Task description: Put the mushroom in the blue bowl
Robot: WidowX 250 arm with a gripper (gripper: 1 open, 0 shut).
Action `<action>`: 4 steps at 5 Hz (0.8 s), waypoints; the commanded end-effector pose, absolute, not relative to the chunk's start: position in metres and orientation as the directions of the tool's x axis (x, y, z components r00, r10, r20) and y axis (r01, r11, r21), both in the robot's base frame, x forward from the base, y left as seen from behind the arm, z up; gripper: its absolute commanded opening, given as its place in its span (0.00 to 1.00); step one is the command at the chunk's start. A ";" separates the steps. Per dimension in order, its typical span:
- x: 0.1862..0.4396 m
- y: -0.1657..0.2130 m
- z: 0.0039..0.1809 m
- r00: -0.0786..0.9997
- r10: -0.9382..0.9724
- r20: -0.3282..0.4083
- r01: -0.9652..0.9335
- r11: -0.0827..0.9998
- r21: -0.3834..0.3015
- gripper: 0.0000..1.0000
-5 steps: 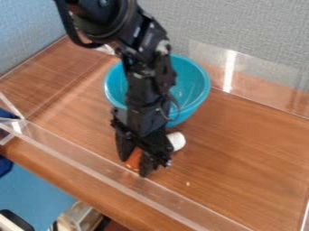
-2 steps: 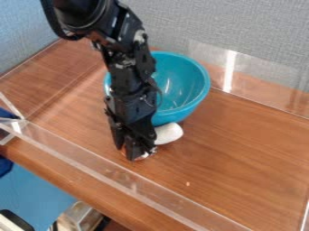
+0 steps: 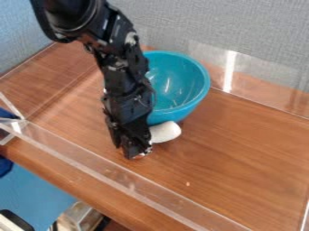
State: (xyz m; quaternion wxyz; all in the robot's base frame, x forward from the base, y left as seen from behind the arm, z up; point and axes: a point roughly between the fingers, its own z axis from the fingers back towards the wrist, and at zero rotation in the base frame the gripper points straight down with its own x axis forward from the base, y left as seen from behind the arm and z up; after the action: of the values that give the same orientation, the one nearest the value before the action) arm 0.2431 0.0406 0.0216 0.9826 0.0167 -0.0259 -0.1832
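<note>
Camera view: mushroom (image 3: 165, 132) lies on its side on the wooden table (image 3: 241, 135), just in front of the blue bowl (image 3: 182, 83), touching or nearly touching the bowl's front wall; mostly the white stem end shows, sticking out to the right of the gripper (image 3: 135, 150), cap end mostly hidden behind the fingers. Change over the last second: the jaws went from partly apart to fully closed, and the arm slid left along the front of the bowl. A second ago an orange patch showed between the fingers low down, with the white stem just right of them; now only a little orange is visible and the fingers read as one dark block pressed to the table, tips right at the mushroom's near end. Whether the closed fingers actually have the cap pinched, I can't tell from this angle: the contact is occluded by the gripper body. My read: this is the grasp step, closure just completed, lift not yet started. If the cap is caught, the next move is straight up, then back over the bowl rim, which is right behind, and release. Risk: the mushroom is small and rounded, the stem pokes out sideways, so the grip may be off-centre and it may pivot or slip out on lift. If the jaws closed on nothing, it needs a reopen and another try. Bowl is empty so far.
</note>
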 end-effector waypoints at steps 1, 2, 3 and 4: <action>0.234 0.058 0.014 0.948 -0.315 0.041 0.312 0.949 0.051 0.00; 0.230 0.065 0.016 0.954 -0.297 0.039 0.294 0.954 0.058 0.00; 0.229 0.071 0.018 0.959 -0.281 0.034 0.279 0.958 0.066 0.00; 0.231 0.060 0.019 0.942 -0.335 0.032 0.332 0.940 0.075 0.00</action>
State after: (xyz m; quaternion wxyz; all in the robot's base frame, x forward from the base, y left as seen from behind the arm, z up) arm 0.2352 0.0548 0.0225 0.9851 0.0279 -0.0288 -0.1670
